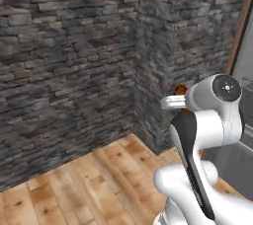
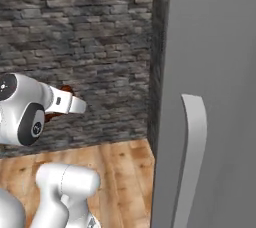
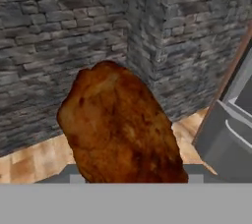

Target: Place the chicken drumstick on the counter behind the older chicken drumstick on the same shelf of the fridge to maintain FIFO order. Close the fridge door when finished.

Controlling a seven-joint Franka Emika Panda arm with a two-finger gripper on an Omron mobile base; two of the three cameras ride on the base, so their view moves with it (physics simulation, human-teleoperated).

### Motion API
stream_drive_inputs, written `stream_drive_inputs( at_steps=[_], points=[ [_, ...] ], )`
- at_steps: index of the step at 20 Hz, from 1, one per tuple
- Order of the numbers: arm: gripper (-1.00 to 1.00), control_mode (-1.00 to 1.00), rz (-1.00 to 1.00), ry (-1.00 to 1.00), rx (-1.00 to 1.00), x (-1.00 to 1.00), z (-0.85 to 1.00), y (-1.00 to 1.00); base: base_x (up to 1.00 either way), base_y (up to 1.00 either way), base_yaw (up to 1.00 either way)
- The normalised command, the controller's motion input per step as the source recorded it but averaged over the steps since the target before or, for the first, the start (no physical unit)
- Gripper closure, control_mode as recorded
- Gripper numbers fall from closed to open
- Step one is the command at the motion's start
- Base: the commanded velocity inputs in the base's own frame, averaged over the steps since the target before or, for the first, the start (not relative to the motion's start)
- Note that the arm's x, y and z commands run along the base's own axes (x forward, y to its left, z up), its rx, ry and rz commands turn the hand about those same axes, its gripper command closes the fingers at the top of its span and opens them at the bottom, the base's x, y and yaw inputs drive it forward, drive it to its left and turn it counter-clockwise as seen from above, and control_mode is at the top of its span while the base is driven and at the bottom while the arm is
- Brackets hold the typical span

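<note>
gripper clamping chicken drumstick, fridge door

— How's the light in here?

— Even and flat, no lamp I could point to. The stone wall reads dim and grey; the wooden floor is the warmest, brightest patch.

— Any shadows or glare?

— No hard cast shadows, no hot spots. The fridge door is a smooth matte grey, its handle slightly paler.

— Sharpness?

— Soft everywhere, blocky at the edges. The chicken drumstick close to the hand camera looks smeared, its texture coarse.
</note>
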Motion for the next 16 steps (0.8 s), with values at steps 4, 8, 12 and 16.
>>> stream_drive_inputs(
  at_steps=[4,8,12,16],
  points=[
    [1.0,1.0,0.0,0.0,0.0,0.0,0.0,0.0,0.39,0.15,-0.86],
    [1.0,1.0,0.0,0.0,0.0,0.0,0.0,0.0,0.64,0.36,-0.81],
    [1.0,1.0,0.0,0.0,0.0,0.0,0.0,0.0,0.74,0.46,-0.79],
    [1.0,1.0,0.0,0.0,0.0,0.0,0.0,0.0,0.88,0.47,-0.75]
  ],
)
